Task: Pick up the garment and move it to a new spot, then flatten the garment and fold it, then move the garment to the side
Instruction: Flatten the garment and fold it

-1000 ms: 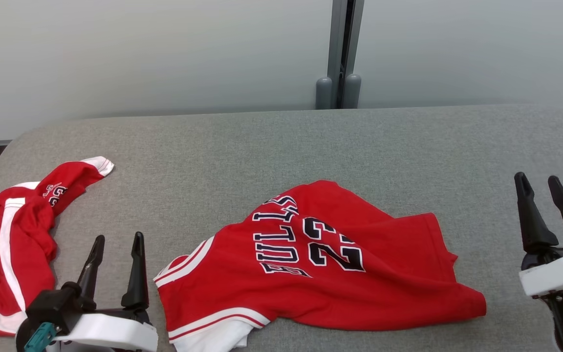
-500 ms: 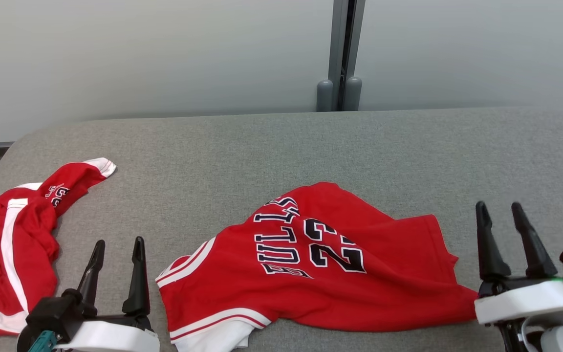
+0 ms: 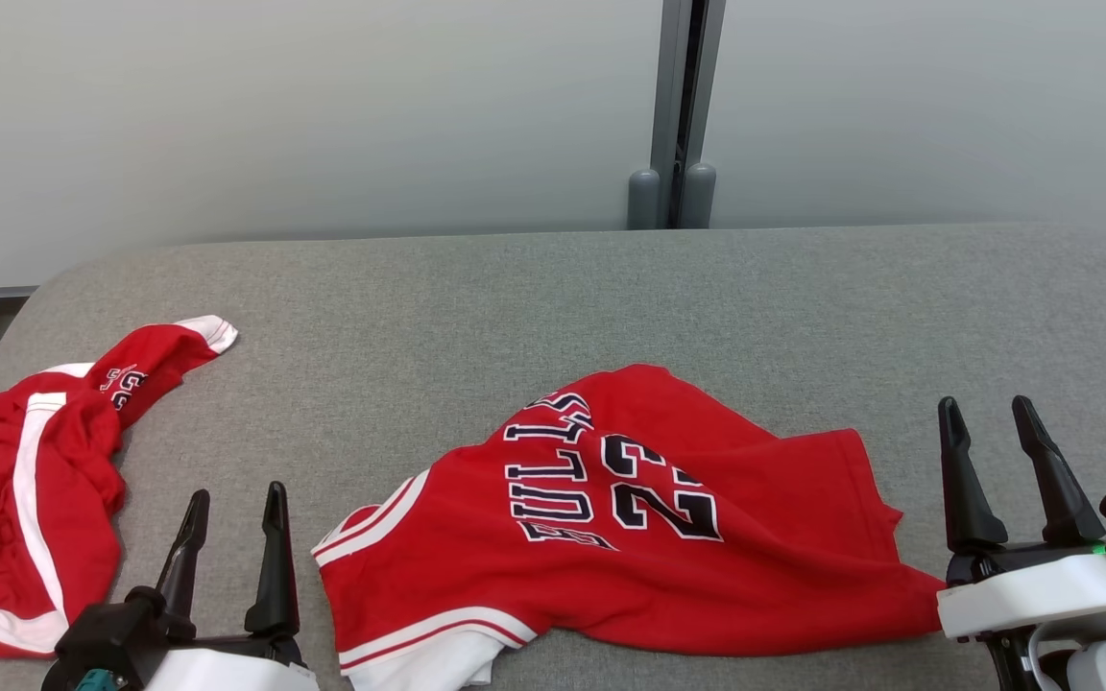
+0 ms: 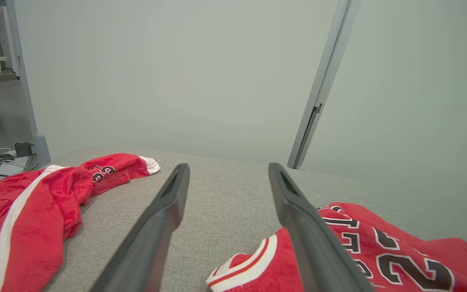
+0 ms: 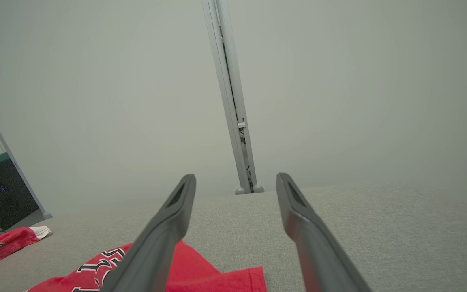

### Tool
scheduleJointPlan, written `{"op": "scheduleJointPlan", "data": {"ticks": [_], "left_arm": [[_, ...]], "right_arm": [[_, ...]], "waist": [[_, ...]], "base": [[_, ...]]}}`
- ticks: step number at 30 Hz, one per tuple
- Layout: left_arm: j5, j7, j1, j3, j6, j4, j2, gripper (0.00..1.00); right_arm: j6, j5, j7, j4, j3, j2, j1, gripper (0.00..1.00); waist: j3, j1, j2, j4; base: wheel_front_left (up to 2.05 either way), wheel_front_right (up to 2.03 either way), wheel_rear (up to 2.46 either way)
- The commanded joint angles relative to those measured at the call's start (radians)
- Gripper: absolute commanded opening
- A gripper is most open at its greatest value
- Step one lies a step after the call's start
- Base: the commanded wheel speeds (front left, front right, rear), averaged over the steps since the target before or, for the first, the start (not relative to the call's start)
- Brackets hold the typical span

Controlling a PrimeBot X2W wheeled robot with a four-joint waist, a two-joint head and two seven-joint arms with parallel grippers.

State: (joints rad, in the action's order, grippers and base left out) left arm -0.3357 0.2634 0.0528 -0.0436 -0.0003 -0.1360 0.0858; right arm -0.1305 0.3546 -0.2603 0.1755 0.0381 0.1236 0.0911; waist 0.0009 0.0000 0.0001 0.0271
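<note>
A: Starting at the hands, what are they doing?

B: Both are standing wide open and holding nothing. The left gripper is hovering low at the near edge, fingers pointing away from the robot, with bare grey cloth showing between them. The right gripper is doing the same on the opposite side.

A: And the garment?

B: The red jersey is lying crumpled on the padded grey table, between the two grippers, with its lettering facing up and turned sideways. Its white-trimmed opening is sitting just beside the left gripper. Its pointed right corner is running up to the pale base of the right one; whether it is touching or only overlapping, I cannot tell.

A: How is it going to handle?

B: I'm judging it light, soft and limp. It is draping in loose folds, so it will likely be sagging from wherever it is pinched, and a thin knit may be slipping out of a shallow pinch.

A: So where to take hold?

B: I'm thinking the trimmed edge for the left and the right corner or hem for the right, each pinched deep. The red shorts are lying well apart at the left and are worth avoiding.
</note>
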Motion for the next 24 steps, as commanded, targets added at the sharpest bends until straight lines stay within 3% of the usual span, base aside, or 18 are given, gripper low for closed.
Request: {"op": "scheduleJointPlan", "data": {"ticks": [1,19,24], "left_arm": [[0.007,0.002,0.002,0.006,-0.005,0.004,0.002,1.00],[0.022,0.002,0.005,0.016,-0.017,-0.004,-0.008,1.00],[0.024,-0.004,0.019,0.012,-0.020,0.007,0.002,1.00]], "right_arm": [[0.000,-0.006,-0.007,-0.003,-0.004,0.001,-0.010,1.00],[0.000,-0.024,-0.007,0.015,-0.002,0.006,-0.007,1.00],[0.000,-0.021,-0.007,0.032,-0.023,0.033,-0.016,1.00]], "waist": [[0.000,0.0000,-0.0001,0.000],[0.000,0.0000,-0.0001,-0.007],[-0.006,0.0000,-0.0001,-0.009]], "base": [[0.00,0.00,0.00],[0.00,0.00,0.00],[0.00,0.00,0.00]]}}
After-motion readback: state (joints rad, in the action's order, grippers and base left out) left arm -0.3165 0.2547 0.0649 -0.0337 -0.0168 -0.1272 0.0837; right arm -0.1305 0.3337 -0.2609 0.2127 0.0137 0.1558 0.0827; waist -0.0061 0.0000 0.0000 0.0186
